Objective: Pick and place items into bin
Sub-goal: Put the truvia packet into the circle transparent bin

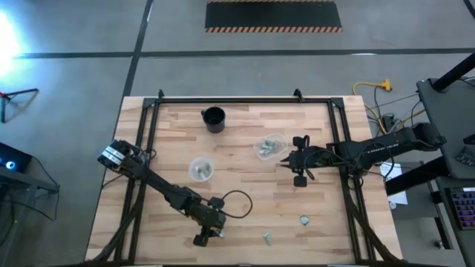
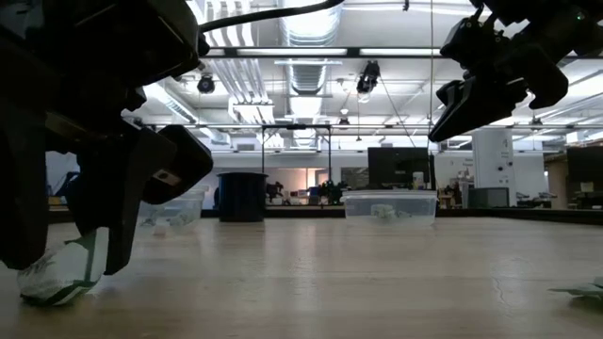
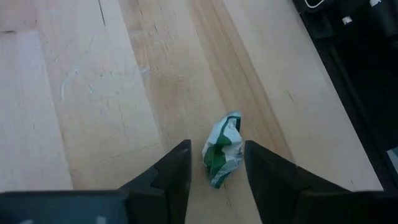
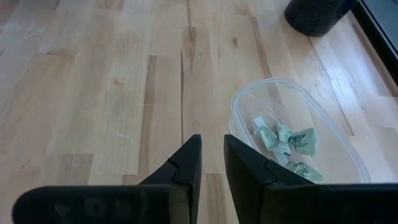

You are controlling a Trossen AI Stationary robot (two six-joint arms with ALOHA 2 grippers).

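Left pincer [image 3: 216,163] straddles a crinkled green-and-white wrapper [image 3: 222,157].

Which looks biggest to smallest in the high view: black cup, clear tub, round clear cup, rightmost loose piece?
1. clear tub
2. black cup and round clear cup: too alike to rank
3. rightmost loose piece

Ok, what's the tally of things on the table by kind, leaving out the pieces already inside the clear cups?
Black cup: 1
Clear cups: 2
Loose pieces: 3
Total: 6
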